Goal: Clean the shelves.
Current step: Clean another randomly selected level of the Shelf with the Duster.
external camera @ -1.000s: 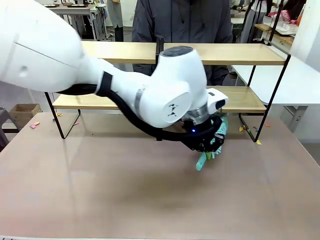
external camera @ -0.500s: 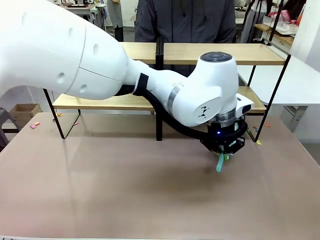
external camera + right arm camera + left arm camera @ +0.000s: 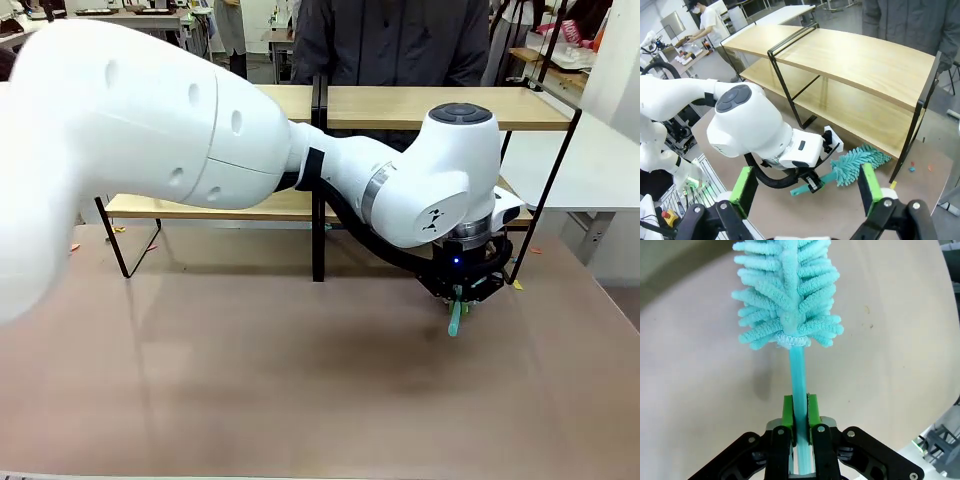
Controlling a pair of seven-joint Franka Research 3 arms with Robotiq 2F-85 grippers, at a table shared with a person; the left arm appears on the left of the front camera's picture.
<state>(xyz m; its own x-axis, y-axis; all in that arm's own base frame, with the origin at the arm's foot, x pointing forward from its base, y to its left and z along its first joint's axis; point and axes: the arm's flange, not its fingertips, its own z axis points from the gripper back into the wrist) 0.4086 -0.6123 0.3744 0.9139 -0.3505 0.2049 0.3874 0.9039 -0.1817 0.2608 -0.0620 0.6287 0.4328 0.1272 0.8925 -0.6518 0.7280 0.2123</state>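
I have the left gripper point(image 3: 800, 415) clamped on the thin turquoise handle of a duster point(image 3: 787, 295), green pads point(image 3: 788, 412) pressed to either side of the stem. In the left wrist view the fluffy chenille head points straight up to 12 o'clock from the jaws, hanging over bare brown table point(image 3: 250, 380).

What my next move turns on is where the shelves point(image 3: 420, 107) lie from that head. In the front view the left gripper point(image 3: 462, 290) sits low, just in front of the right-hand section, with the lower board's front edge at about 12 o'clock from it and the top board higher in the same direction. The right end frame is at roughly 2 o'clock. In the right wrist view the duster point(image 3: 860, 162) lies with its long axis at a steep angle to the shelves' front edge, its head by the corner leg (just short of the lower board, as far as I can judge). So I judge the head needs lifting and swinging toward the boards.

The right gripper point(image 3: 805, 192) hangs above the scene with its fingers spread wide, holding nothing, so the left arm is much the nearer.

The shelves point(image 3: 860, 65) are two tiers of pale wood in thin black frame, joined at a centre post; the boards look bare. A person stands behind them.
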